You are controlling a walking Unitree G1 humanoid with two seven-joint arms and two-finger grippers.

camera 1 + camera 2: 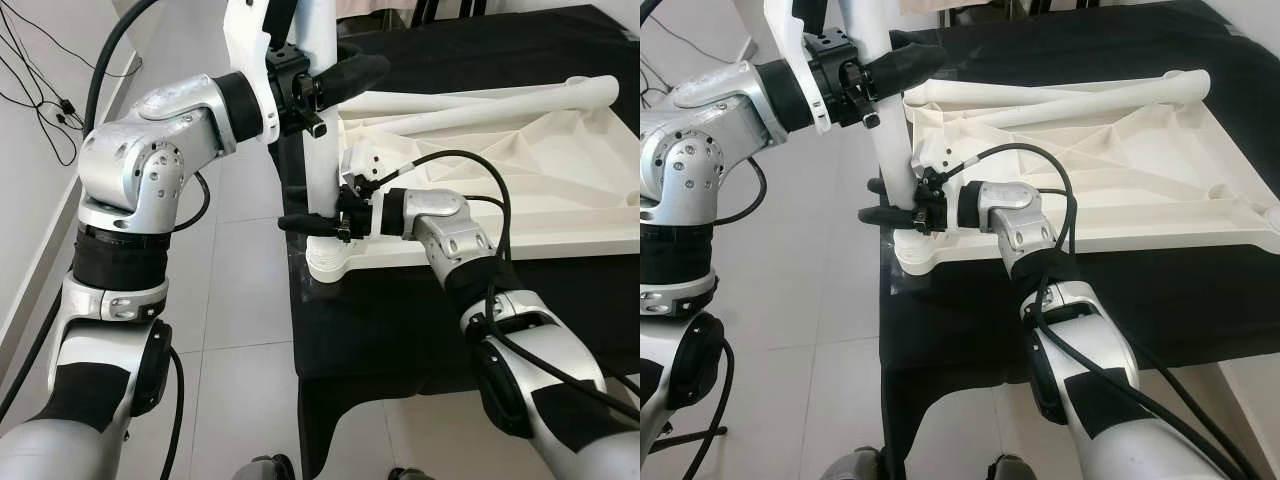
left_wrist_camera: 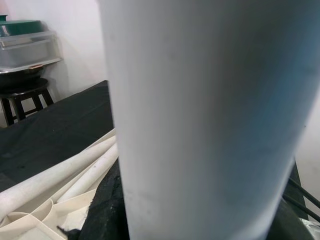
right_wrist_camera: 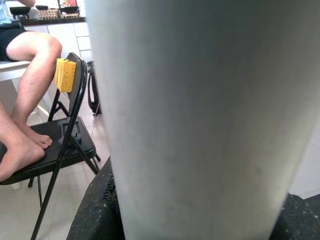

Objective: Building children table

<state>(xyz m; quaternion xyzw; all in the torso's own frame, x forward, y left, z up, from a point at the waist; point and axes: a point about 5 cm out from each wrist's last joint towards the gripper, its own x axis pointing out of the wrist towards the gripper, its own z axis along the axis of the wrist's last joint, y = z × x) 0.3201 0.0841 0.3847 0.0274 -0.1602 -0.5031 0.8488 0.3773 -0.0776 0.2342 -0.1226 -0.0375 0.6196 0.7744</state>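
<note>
We found the left gripper clamped high on the upright white leg, the right gripper clamped low by the upturned tabletop's corner socket. Two loose legs lay unfitted; assembly appeared barely begun.

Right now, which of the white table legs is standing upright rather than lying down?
The leg at the tabletop's near left corner, held high by the left gripper and low by the right gripper. The other two legs lie flat across the tabletop.
</note>
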